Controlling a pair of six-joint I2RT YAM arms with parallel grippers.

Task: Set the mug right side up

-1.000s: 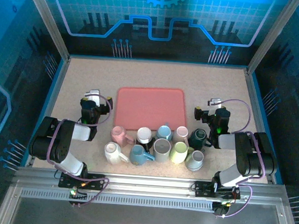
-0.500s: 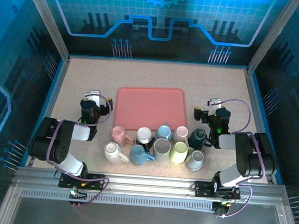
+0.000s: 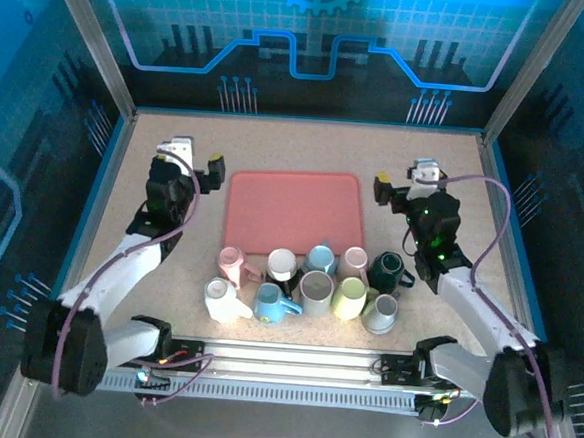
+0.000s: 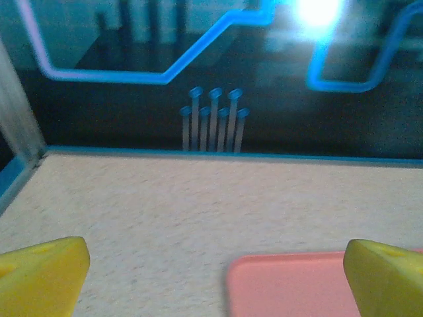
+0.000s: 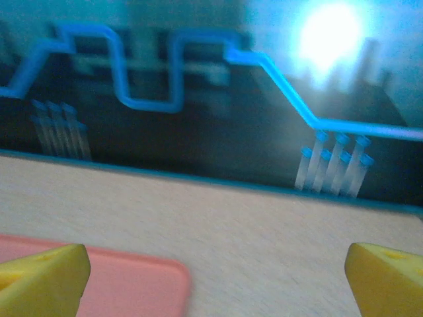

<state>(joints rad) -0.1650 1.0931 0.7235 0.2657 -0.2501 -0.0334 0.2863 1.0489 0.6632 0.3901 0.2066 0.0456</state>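
Several mugs [image 3: 316,292] of different colours stand bunched together at the table's near side, just in front of a pink mat [image 3: 292,212]. From this height I cannot tell which mug is bottom up. My left gripper [image 3: 198,157] hovers by the mat's far left corner, open, with nothing between its yellow fingertips [image 4: 41,274]. My right gripper [image 3: 405,177] hovers by the mat's far right corner, also open and empty. Both wrist views look over the mat's corners [image 4: 297,284] [image 5: 99,284] toward the back wall. Both grippers are well behind the mugs.
The speckled tabletop [image 3: 427,153] is ringed by a blue rim and dark walls with metal posts [image 3: 94,45]. A pink mug [image 3: 231,263] ends the cluster on the left and a dark green mug [image 3: 387,271] on the right.
Both arms have lifted the grippers well up above the table, moving them only slightly across it. Both stay open. The mugs have not moved.
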